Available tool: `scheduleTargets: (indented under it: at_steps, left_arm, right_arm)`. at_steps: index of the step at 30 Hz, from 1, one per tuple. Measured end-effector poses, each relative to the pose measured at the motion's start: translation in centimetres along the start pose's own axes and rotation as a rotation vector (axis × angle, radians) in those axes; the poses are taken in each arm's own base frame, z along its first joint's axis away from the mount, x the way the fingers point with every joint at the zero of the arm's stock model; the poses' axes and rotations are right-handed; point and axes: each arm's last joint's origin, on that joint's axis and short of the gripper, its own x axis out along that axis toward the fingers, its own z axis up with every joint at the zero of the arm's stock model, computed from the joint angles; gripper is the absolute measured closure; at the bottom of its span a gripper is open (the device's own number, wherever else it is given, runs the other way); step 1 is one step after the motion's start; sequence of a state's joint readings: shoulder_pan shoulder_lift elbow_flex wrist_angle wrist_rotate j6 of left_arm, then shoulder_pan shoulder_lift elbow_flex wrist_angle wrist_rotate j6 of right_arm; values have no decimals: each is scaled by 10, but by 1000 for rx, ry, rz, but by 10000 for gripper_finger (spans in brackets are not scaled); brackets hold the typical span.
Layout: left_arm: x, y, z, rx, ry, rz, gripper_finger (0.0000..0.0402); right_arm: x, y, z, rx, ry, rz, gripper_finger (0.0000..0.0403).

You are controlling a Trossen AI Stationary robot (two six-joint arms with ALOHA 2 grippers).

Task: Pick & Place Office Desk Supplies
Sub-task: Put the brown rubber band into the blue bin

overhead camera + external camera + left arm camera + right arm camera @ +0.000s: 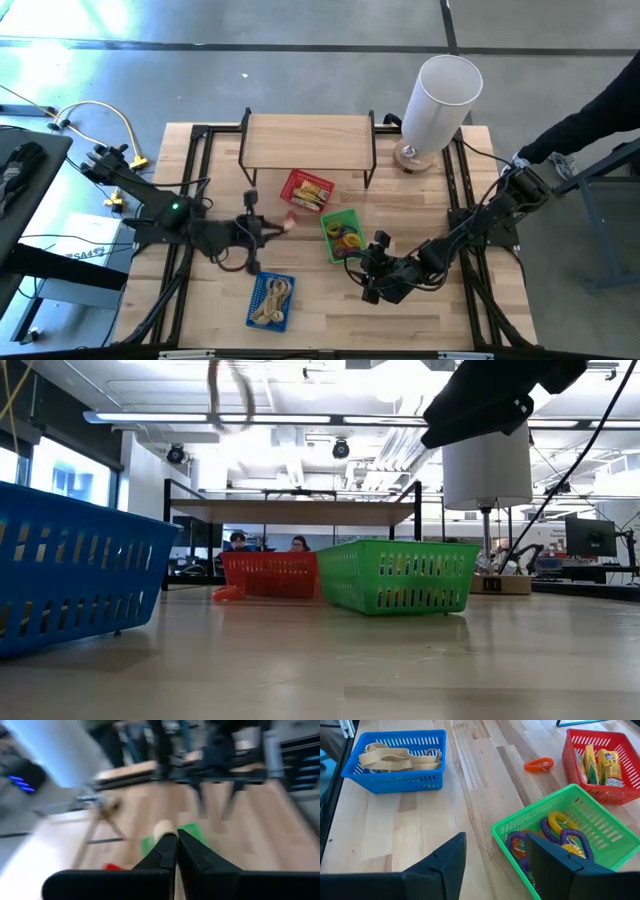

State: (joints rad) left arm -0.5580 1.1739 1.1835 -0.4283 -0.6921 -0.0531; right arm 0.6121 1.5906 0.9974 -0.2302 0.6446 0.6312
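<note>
risk: we judge the thin tan band [229, 395] could slip from the left claw [254, 234] before reaching the blue basket [271, 301].
left claw: pressed together, pinching the band, raised between baskets.
right claw [375, 283]: spread, empty, beside the green basket [340, 234].
stray: orange loop [539, 764] on the desk [400, 310] near the red basket [306, 190].

Left gripper [252, 232] sat shut near table centre, arm reaching toward three o'clock, right gripper [372, 272] stood open, arm reaching toward nine o'clock
</note>
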Motion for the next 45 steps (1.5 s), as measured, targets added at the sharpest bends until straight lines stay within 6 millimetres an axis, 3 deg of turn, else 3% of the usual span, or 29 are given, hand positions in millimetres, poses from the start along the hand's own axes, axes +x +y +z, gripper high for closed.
scheduleTargets:
  at_steps: [5, 8, 16, 25, 37, 45]
  left_arm:
    - [-16, -10, 21, -126, 17, -127, 401]
    - [-22, -17, 21, -232, 67, -155, 401]
    - [-7, -59, 0, -436, 238, -190, 401]
    - [8, -96, -7, -561, 314, -344, 401]
    - [14, -111, -22, -717, 477, -336, 401]
    - [6, -117, -25, -757, 497, -325, 401]
  right_arm:
    - [-4, 6, -1, 1, -17, 25, 213]
    - [-7, 9, -3, 1, -23, 41, 213]
    - [-17, 21, -8, -3, -42, 93, 213]
    - [-21, 27, -9, 3, -76, 104, 213]
    - [-16, 31, -8, 3, -97, 123, 213]
    - [-16, 32, -8, 27, -95, 138, 213]
